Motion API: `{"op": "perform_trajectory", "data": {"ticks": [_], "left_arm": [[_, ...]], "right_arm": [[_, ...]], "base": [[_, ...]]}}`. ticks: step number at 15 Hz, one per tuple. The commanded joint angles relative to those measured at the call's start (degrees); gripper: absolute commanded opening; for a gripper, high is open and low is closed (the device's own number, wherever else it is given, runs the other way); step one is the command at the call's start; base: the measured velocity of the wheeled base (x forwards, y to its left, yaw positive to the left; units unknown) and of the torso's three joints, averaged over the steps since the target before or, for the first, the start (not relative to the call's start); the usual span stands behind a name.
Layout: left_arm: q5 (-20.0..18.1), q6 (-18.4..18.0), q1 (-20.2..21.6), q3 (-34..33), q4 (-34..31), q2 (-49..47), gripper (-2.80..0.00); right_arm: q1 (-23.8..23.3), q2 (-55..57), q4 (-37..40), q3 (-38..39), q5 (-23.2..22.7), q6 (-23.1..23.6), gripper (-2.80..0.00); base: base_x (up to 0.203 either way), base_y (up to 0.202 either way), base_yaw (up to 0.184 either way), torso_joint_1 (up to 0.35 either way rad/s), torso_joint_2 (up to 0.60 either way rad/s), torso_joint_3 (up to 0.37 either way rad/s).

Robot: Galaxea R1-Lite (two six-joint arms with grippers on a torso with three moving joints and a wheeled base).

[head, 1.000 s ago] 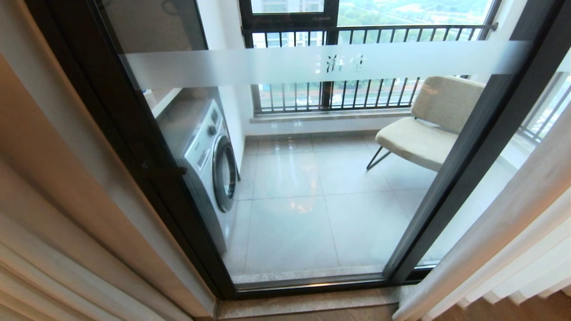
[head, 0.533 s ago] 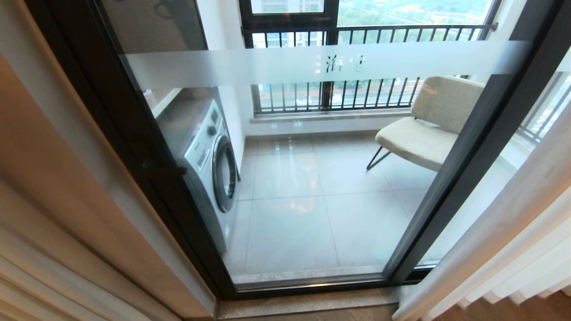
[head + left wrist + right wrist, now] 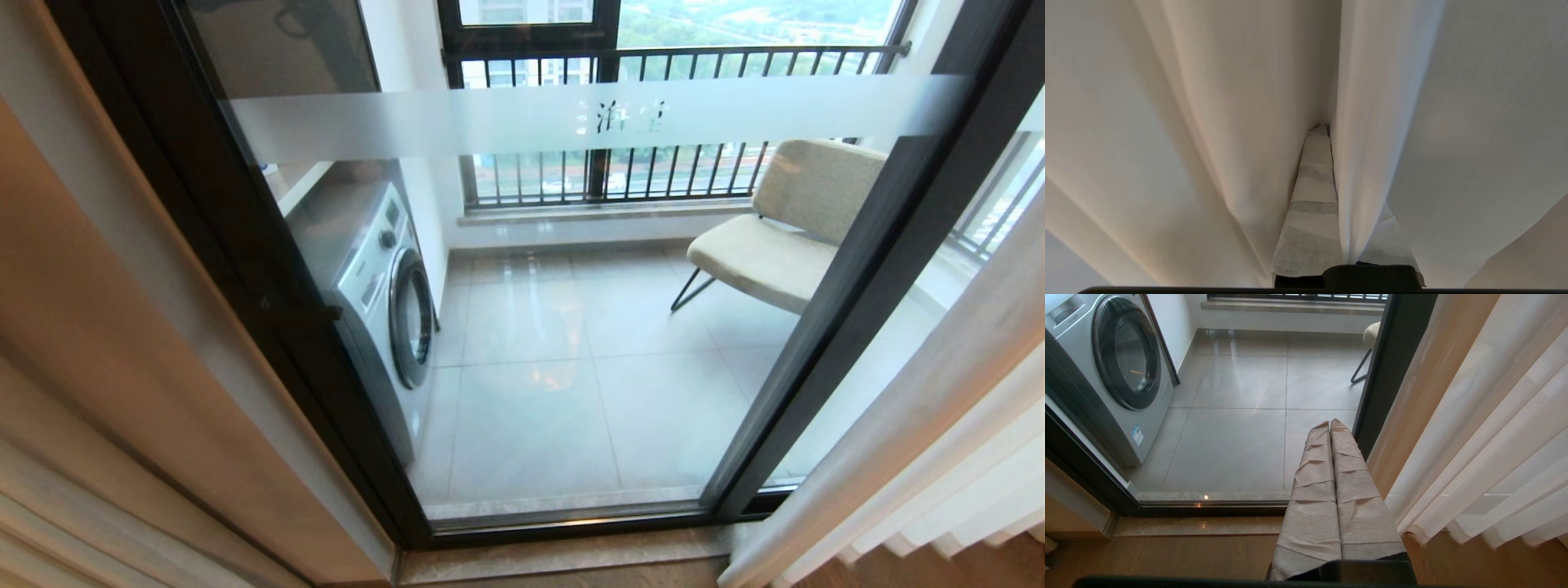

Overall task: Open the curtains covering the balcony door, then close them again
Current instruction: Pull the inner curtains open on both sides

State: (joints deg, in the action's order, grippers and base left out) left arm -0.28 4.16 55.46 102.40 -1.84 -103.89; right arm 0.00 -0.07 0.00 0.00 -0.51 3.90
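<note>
Beige curtains (image 3: 73, 457) slid further left; left claw (image 3: 1327, 134) clamped on curtain fold; right claw (image 3: 1330, 425) together.

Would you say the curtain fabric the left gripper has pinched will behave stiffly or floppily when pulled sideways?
Probably floppy: the curtain hangs in soft folds around the left gripper. It likely drags along bunching, not sliding as a sheet. The smooth weave might slip from a shut grip.

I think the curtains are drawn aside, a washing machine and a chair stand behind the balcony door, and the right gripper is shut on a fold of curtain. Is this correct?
Not quite. The left gripper is shut on a fold of the curtains, as the left wrist view shows. The right gripper is shut on nothing, beside them. The washing machine and chair behind the balcony door are right.
</note>
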Motion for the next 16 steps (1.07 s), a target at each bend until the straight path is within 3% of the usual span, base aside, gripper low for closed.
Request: {"op": "perform_trajectory", "data": {"ticks": [1,6,11,16], "left_arm": [[-0.33,0.06,1.20,-0.07,-0.09,-0.97,-2.80],[-0.53,0.06,4.15,-0.05,-0.18,-1.53,-2.80],[-3.52,0.94,8.35,-0.01,-0.09,-2.44,-2.80],[-3.85,0.94,9.06,-0.44,1.31,-1.58,-2.80]], "right_arm": [[0.00,0.07,0.00,0.00,-0.02,0.05,-2.80],[0.00,0.07,0.00,0.00,-0.05,0.05,-2.80],[0.00,0.07,0.00,0.00,-0.02,0.05,-2.80],[0.00,0.07,0.00,0.00,-0.02,0.05,-2.80]], "base": [[0.000,0.000,0.000,0.000,0.00,0.000],[0.000,0.000,0.000,0.000,0.00,0.000],[0.000,0.000,0.000,0.000,0.00,0.000],[0.000,0.000,0.000,0.000,0.00,0.000]]}}
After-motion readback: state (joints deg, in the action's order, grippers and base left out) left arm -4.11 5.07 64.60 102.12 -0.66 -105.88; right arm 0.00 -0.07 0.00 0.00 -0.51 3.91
